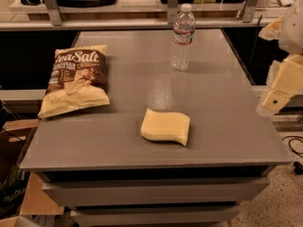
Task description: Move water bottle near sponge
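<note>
The water bottle (182, 38), clear and ribbed with a white cap and a white-and-red label band, stands upright at the far middle of the grey table (118, 145). The sponge (165, 126), a pale yellow foam pad with wavy edges, lies flat near the table's front middle, well apart from the bottle. My gripper (273, 97) hangs at the right edge of the view, just beyond the table's right side, level with a spot between bottle and sponge and touching neither. It holds nothing that I can see.
A sea-salt chip bag (75, 81) lies on the left part of the table. A shelf with metal posts (142, 13) runs behind the table. Cardboard (19, 136) and floor clutter sit at the lower left, a cable (294, 148) at the lower right.
</note>
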`<state>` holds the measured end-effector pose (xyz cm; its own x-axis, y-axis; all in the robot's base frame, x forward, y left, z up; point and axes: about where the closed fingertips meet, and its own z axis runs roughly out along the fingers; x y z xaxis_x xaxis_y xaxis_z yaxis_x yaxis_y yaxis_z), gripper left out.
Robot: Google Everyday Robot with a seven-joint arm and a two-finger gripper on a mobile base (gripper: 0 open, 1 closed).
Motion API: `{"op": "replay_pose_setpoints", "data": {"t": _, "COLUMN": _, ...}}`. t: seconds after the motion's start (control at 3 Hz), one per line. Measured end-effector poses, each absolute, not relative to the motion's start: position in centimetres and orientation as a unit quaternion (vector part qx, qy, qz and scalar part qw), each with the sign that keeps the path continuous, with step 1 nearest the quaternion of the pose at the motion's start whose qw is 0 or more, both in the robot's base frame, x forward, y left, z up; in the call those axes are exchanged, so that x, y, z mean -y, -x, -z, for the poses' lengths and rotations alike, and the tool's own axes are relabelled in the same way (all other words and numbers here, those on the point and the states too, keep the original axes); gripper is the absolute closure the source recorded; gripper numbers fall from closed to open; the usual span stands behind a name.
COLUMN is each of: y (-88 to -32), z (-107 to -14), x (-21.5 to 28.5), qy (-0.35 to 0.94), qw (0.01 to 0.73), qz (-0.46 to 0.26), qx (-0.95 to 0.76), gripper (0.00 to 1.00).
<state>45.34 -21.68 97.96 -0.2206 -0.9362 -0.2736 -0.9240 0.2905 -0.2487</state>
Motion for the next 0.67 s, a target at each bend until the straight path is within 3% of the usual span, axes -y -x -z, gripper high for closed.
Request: {"op": "replay_pose_setpoints", "data": {"t": 0.67, "y": -49.9, "z": -97.7, "x": 21.2, "qy": 0.575, "qw": 0.255, "qz": -0.041, "qx": -0.777, "gripper": 0.00}}
